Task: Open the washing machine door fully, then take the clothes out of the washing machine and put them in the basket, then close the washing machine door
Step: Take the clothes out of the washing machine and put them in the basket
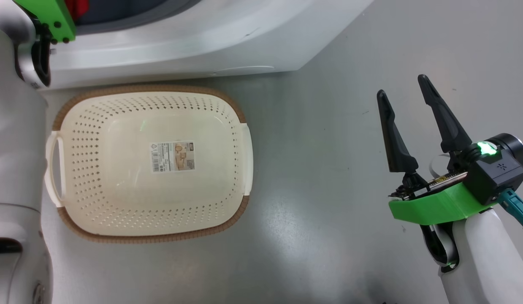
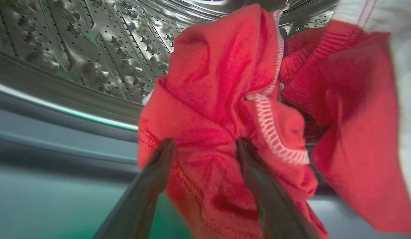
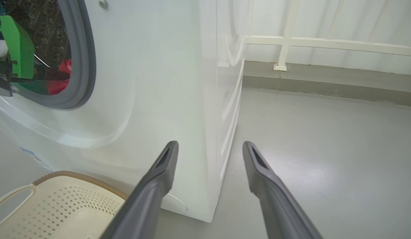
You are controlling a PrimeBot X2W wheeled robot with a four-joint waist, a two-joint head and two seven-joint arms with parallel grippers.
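Observation:
The red clothes [image 2: 225, 83] with white stitching lie bunched in the steel drum [image 2: 92, 49] of the washing machine [image 3: 165, 83]. My left gripper [image 2: 203, 144] reaches into the drum, its two fingers standing apart and pressed into the red fabric, a fold of it bulging between them. A bit of the clothes [image 3: 61, 79] shows through the grey gasket [image 3: 86, 66]. The cream basket [image 1: 151, 89] sits on the floor in front of the machine with nothing in it but a sticker. My right gripper [image 1: 400, 84] hangs open over bare floor to the basket's right. The washing machine door is out of view.
My pale left arm [image 1: 16, 126] runs up the left edge beside the basket. Grey floor [image 1: 320, 190] spreads between the basket and my right gripper. A white railing [image 3: 324, 43] on a low kerb stands behind the machine's right side.

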